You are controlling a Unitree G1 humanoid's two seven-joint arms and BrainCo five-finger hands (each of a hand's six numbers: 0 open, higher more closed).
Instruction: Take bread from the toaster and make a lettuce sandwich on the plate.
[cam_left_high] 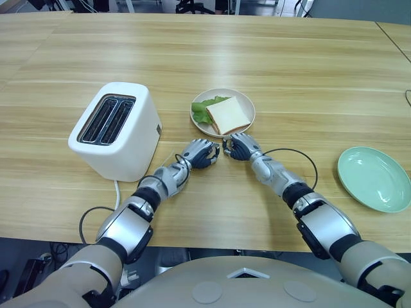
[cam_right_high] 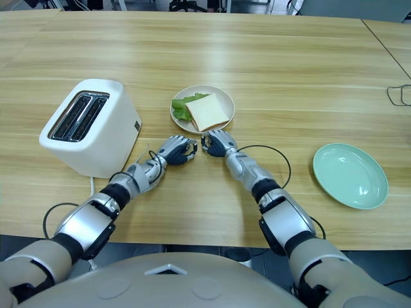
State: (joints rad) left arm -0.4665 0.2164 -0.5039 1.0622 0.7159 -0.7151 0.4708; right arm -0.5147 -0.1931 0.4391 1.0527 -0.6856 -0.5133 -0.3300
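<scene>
**A:** Where is the sandwich?

**B:** On the beige plate (cam_left_high: pixel 253 114) in the middle of the table (cam_left_high: pixel 257 51), just right of the toaster (cam_left_high: pixel 115 128). A slice of bread (cam_left_high: pixel 227 115) lies flat on top, and lettuce (cam_left_high: pixel 204 109) sticks out past its left edge.

**A:** Is there a slice underneath as well?

**B:** Hard to say from this angle, because the top slice and the leaves cover whatever is below.

**A:** And the hands?

**B:** Both sit low at the near side of that plate, close together. The left hand (cam_left_high: pixel 200 154) is curled into a loose fist with nothing in it. The right hand (cam_left_high: pixel 239 147) is folded the same way, also holding nothing, and it sits just short of the plate's near rim.

**A:** What could go wrong from here?

**B:** I'd watch the right hand most. It is so close to the rim that a small push away from the robot could shove the plate, and the top slice (only resting on loose leaves) could slide off. If either fist came down on the bread to straighten it, it could squash the bread or drag the lettuce out sideways.

**A:** Anything on the left?

**B:** The left forearm lies near the toaster's near right corner, and the cord (cam_left_high: pixel 117 192) trails off the near edge there. A careless sweep to the left could bump the toaster or snag the cord. The green plate (cam_left_high: pixel 376 179) sits well off to the right, so I see no risk there.
</scene>
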